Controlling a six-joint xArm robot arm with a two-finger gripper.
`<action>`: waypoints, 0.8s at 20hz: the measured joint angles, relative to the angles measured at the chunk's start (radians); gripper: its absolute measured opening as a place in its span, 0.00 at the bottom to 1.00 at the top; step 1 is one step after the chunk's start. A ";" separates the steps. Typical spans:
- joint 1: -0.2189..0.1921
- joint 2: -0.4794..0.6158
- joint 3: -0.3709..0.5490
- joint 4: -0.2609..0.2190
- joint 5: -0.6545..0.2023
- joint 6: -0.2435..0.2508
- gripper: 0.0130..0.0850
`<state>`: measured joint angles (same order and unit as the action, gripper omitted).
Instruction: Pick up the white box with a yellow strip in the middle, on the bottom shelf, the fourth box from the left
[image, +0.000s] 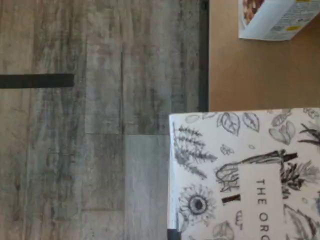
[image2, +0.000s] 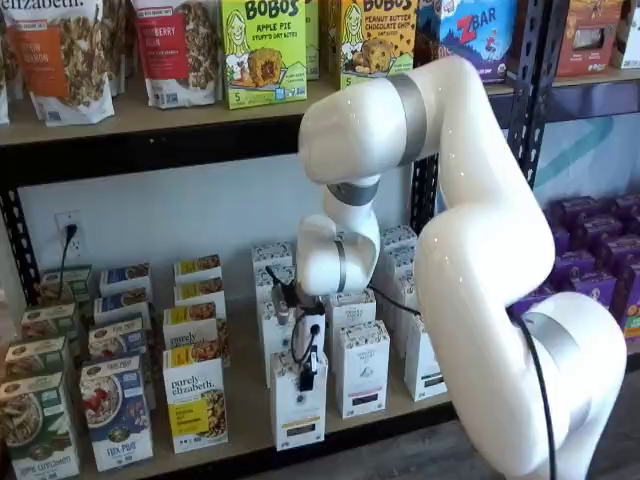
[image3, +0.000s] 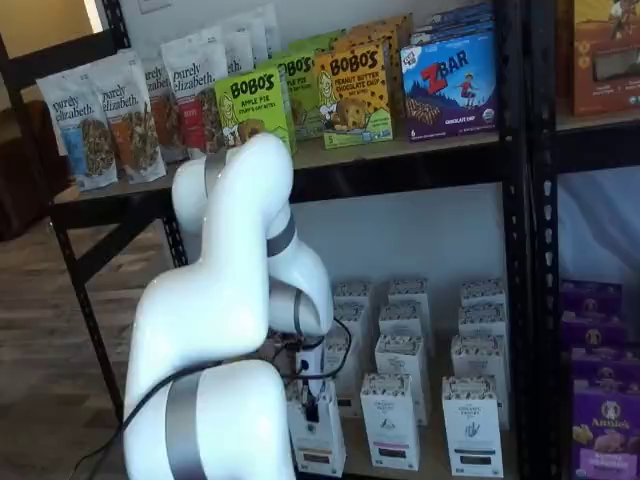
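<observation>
White box (image2: 298, 405) stands at the bottom shelf (image2: 250, 445) front edge, its yellow strip visible below my gripper (image2: 309, 372); whether my fingers grip it, I cannot tell.

This is a shop, or a mock-up of one. A black metal rack with pale wood boards (image2: 120, 125) carries packaged food in neat rows: green Bobo's boxes (image2: 263, 52), a blue Zbar carton (image3: 450, 85), granola bags (image3: 85, 128) and white cartons (image3: 390, 420), all facing front.
</observation>
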<state>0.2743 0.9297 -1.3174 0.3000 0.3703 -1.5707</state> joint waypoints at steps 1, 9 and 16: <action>0.003 -0.013 0.021 0.011 -0.010 -0.008 0.44; 0.022 -0.132 0.195 0.023 -0.076 -0.007 0.44; 0.049 -0.257 0.352 0.050 -0.110 -0.009 0.44</action>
<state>0.3237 0.6723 -0.9652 0.3502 0.2606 -1.5801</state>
